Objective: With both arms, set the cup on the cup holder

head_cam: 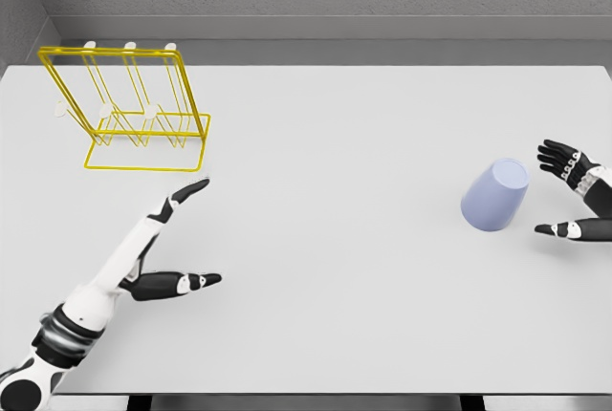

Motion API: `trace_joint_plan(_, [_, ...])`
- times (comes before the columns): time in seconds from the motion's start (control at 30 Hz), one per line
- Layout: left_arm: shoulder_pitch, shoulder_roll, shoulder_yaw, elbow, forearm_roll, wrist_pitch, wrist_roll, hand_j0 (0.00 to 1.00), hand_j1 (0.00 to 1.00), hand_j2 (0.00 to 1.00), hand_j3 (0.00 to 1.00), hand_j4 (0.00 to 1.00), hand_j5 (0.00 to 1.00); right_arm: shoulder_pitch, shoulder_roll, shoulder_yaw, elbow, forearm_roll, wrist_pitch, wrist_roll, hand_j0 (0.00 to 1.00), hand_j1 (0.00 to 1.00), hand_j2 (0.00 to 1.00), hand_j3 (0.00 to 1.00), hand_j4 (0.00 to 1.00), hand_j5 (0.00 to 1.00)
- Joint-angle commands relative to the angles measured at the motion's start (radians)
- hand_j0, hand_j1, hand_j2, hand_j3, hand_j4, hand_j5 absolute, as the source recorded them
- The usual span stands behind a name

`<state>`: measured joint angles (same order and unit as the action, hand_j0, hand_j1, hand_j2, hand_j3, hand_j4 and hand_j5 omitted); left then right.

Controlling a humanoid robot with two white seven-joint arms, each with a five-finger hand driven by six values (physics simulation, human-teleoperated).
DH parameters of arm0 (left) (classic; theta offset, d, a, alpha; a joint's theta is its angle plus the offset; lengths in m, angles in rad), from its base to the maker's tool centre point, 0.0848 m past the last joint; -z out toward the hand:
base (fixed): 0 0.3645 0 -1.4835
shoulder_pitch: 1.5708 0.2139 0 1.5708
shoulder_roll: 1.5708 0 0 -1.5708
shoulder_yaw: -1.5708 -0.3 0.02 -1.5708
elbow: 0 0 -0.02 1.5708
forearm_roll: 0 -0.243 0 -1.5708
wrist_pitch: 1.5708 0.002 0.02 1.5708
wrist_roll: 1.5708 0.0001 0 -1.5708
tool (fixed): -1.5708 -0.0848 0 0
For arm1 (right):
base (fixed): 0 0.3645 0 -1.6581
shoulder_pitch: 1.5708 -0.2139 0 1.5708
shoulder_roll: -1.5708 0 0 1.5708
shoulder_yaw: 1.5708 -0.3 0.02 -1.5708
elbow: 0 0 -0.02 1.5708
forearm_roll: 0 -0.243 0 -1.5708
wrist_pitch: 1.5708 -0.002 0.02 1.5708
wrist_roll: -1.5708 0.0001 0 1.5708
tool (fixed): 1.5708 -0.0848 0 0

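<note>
Grey walls back a white surface (pixel 335 239) carrying one lavender cup (pixel 495 195) at the right and one yellow wire cup holder (pixel 134 110) at the far left, well apart. The right hand (pixel 572 196), fingers spread, sits just beside the cup without touching it, so the grasp looks like the step in hand. Next it must close round the cup, while the left hand (pixel 182 234) waits splayed and empty near the holder.

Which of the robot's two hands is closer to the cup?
The right hand, open right beside the lavender cup. The left hand lies far across the table, near the yellow rack.
</note>
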<state>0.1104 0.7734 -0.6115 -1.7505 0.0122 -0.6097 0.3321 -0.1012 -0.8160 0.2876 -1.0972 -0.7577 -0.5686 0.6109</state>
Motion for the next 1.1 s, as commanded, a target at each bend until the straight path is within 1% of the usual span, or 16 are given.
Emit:
trace_joint_plan(0.0, [0.002,0.032,0.002,0.003,0.008,-0.001,-0.037,1.00,1.00,1.00,1.00,1.00,1.00,0.000,-0.002,-0.001,0.000,-0.008,0.001,0.000,1.00,1.00,1.00,1.00,1.00,1.00])
trace_joint_plan(0.03, [0.005,0.026,0.028,0.003,0.054,-0.001,-0.137,1.00,1.00,1.00,1.00,1.00,1.00,-0.003,-0.002,-0.001,0.002,-0.008,0.001,0.000,1.00,1.00,1.00,1.00,1.00,1.00])
trace_joint_plan(0.07, [0.026,0.015,0.055,0.000,0.104,-0.001,-0.218,1.00,1.00,1.00,1.00,1.00,1.00,-0.006,0.000,-0.001,0.002,-0.006,0.001,0.000,1.00,1.00,1.00,1.00,1.00,1.00])
trace_joint_plan(0.13, [0.035,0.006,0.068,-0.001,0.121,-0.001,-0.228,1.00,1.00,1.00,1.00,1.00,1.00,-0.015,0.015,0.001,0.003,-0.008,0.001,0.000,1.00,1.00,1.00,1.00,1.00,1.00])
trace_joint_plan(0.23, [0.034,0.004,0.070,-0.003,0.207,-0.001,-0.229,1.00,1.00,1.00,1.00,1.00,1.00,-0.018,0.017,0.001,0.003,-0.008,0.001,0.000,1.00,1.00,1.00,1.00,1.00,1.00])
trace_joint_plan(0.33, [0.028,0.001,0.070,-0.001,0.330,-0.001,-0.229,1.00,1.00,1.00,1.00,1.00,1.00,-0.023,0.018,0.001,0.014,-0.015,0.010,0.000,1.00,1.00,1.00,1.00,1.00,1.00])
trace_joint_plan(0.4, [0.025,-0.008,0.070,-0.001,0.371,-0.001,-0.229,1.00,1.00,1.00,1.00,1.00,1.00,-0.021,0.015,-0.001,0.026,-0.025,0.027,0.000,1.00,1.00,1.00,1.00,1.00,1.00])
trace_joint_plan(0.43, [0.022,-0.011,0.068,-0.001,0.376,-0.001,-0.229,1.00,1.00,1.00,1.00,1.00,1.00,-0.023,0.018,-0.001,0.034,-0.023,0.026,0.000,1.00,1.00,1.00,1.00,1.00,1.00])
trace_joint_plan(0.47, [0.023,-0.009,0.061,-0.001,0.428,-0.001,-0.226,1.00,1.00,1.00,1.00,1.00,1.00,-0.023,0.018,-0.001,0.033,-0.015,0.016,0.000,1.00,1.00,1.00,1.00,1.00,1.00])
trace_joint_plan(0.5, [0.026,-0.008,0.058,-0.001,0.453,-0.001,-0.223,1.00,1.00,1.00,1.00,1.00,1.00,-0.023,0.020,0.001,0.033,-0.005,0.010,0.000,1.00,1.00,1.00,1.00,1.00,1.00])
trace_joint_plan(0.53, [0.028,-0.006,0.056,-0.001,0.451,-0.001,-0.222,1.00,1.00,1.00,1.00,1.00,1.00,-0.025,0.020,0.001,0.033,0.008,0.007,0.000,1.00,1.00,1.00,1.00,1.00,1.00])
trace_joint_plan(0.57, [0.031,-0.006,0.055,-0.001,0.445,-0.001,-0.222,1.00,1.00,1.00,1.00,1.00,1.00,-0.023,0.020,0.001,0.033,0.012,-0.036,0.000,1.00,1.00,1.00,1.00,1.00,1.00])
trace_joint_plan(0.6, [0.031,-0.006,0.055,-0.001,0.443,-0.001,-0.226,1.00,1.00,1.00,1.00,1.00,1.00,-0.023,0.021,-0.001,0.034,0.029,-0.042,0.000,1.00,1.00,1.00,1.00,1.00,1.00])
trace_joint_plan(0.9, [0.029,-0.006,0.055,-0.001,0.436,-0.001,-0.229,1.00,1.00,1.00,1.00,1.00,1.00,-0.046,0.031,0.013,0.030,0.071,-0.042,0.000,1.00,1.00,1.00,1.00,1.00,1.00])
trace_joint_plan(1.0, [0.032,-0.005,0.055,0.000,0.424,-0.001,-0.229,1.00,1.00,1.00,1.00,1.00,1.00,-0.058,0.032,0.031,0.030,0.072,-0.042,0.000,1.00,1.00,1.00,1.00,1.00,1.00])
trace_joint_plan(1.07, [0.034,0.000,0.061,0.000,0.394,-0.001,-0.229,1.00,1.00,1.00,1.00,1.00,1.00,-0.060,0.032,0.035,0.028,0.072,-0.042,0.000,1.00,1.00,1.00,1.00,1.00,1.00])
